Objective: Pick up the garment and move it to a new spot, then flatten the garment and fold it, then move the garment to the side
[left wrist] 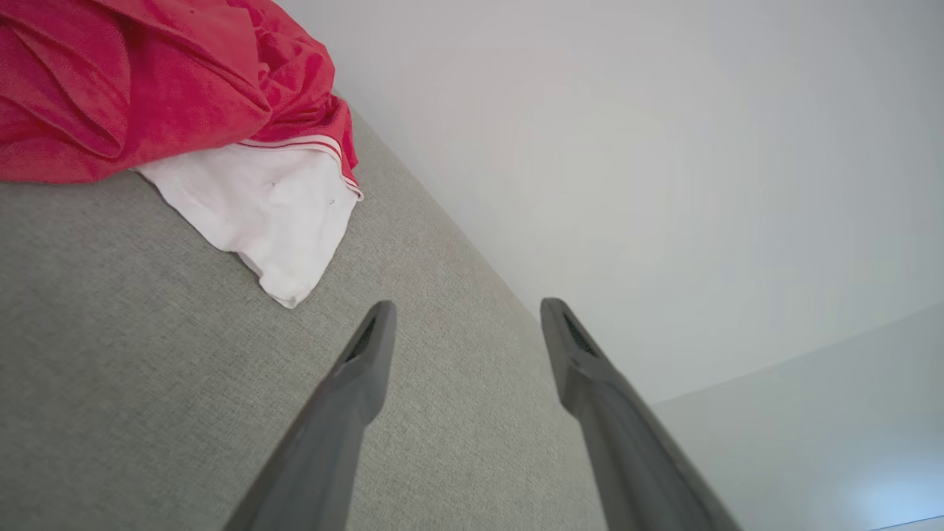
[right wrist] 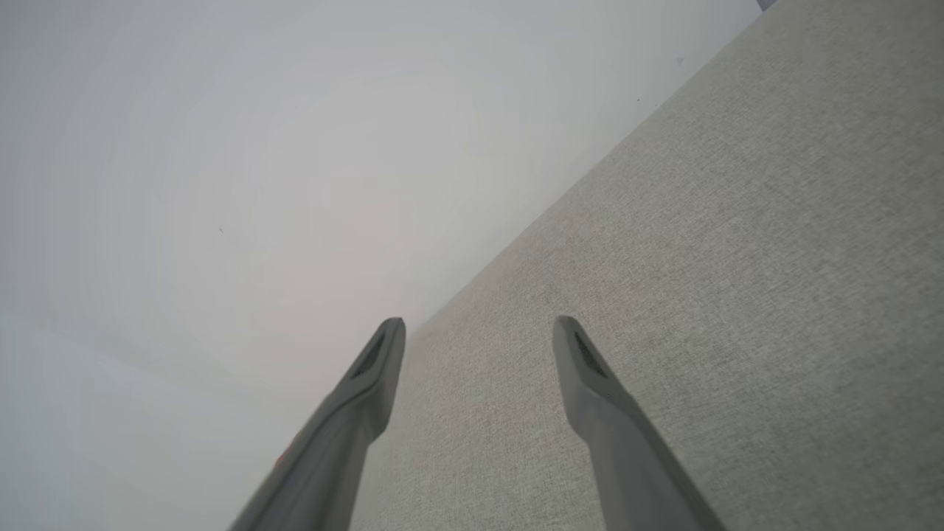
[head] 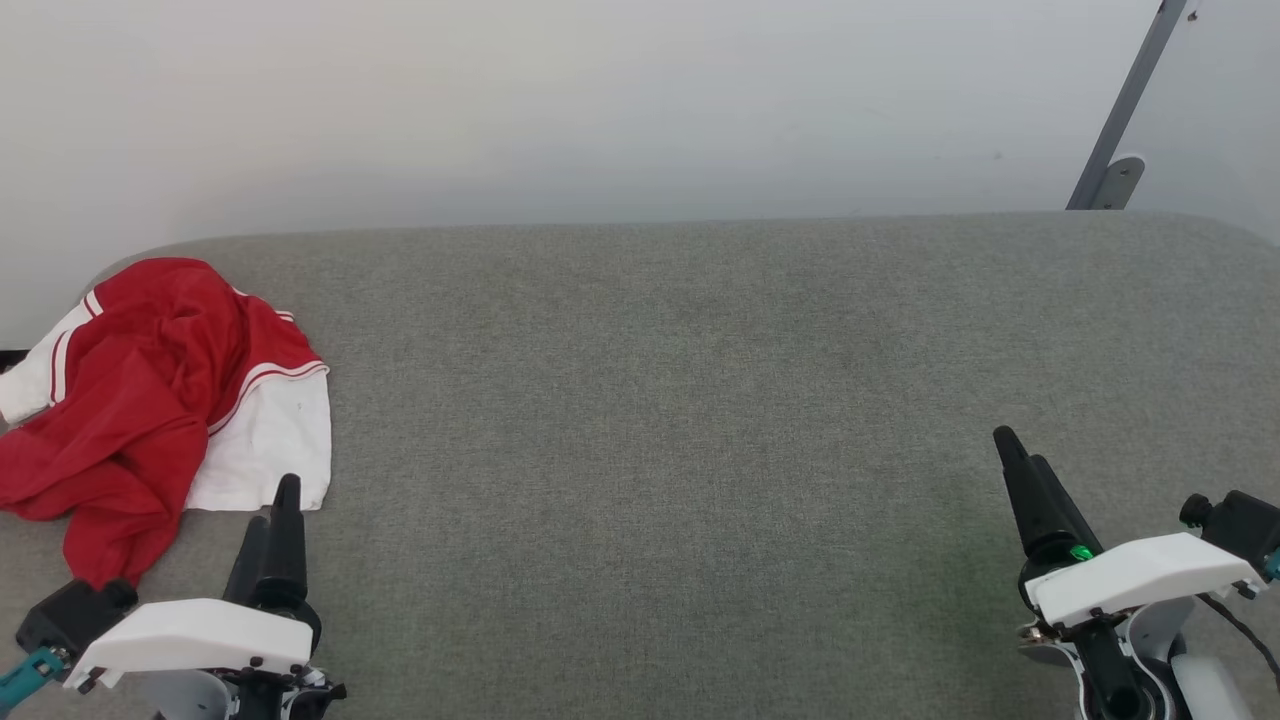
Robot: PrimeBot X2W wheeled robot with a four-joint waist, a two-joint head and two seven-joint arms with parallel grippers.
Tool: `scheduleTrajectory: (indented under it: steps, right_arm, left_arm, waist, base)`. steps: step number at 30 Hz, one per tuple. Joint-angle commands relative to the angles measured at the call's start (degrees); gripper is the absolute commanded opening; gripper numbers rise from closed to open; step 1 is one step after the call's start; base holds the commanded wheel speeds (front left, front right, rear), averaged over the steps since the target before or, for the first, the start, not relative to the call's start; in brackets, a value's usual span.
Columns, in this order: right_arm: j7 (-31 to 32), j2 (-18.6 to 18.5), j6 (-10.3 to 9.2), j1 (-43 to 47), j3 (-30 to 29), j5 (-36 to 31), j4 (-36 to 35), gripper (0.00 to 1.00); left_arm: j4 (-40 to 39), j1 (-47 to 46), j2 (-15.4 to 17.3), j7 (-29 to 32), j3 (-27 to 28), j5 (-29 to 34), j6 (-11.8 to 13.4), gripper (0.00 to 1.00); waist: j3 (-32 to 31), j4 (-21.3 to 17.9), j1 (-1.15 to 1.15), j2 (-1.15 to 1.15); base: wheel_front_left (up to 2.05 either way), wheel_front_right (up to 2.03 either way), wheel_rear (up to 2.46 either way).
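The garment (head: 150,390) lies crumpled at the bench's (head: 700,400) left: thin, limp, light. I'd pinch its near white sleeve (head: 270,440). Left pincer (left wrist: 464,318) and right pincer (right wrist: 478,332) gape wide, empty.

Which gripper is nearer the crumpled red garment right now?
Left. The left gripper is open just beside the garment, clear of its white sleeve; the right gripper, also open, is far off across the grey surface.
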Motion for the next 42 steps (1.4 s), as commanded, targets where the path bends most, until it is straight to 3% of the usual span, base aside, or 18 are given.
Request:
scheduleTrajectory:
  steps: [1, 42]
  right_arm:
    - [-0.6, -0.5, 0.06, -1.4, 0.4, -2.0, -0.8, 1.00]
    - [-3.4, -2.7, 0.08, -1.9, 1.9, -23.8, -2.7, 1.00]
  left_arm:
    - [-1.1, -0.4, 0.9, -0.8, -0.2, 2.2, 0.1, 1.00]
    - [-2.9, 1.8, 3.9, -7.7, -3.5, 22.9, -0.5, 1.00]
  waist:
    - [0.0, 0.0, 0.00, 0.00]
    - [-0.7, -0.2, 0.00, 0.00]
  base:
    - [0.00, 0.00, 0.00]
    - [0.00, 0.00, 0.00]
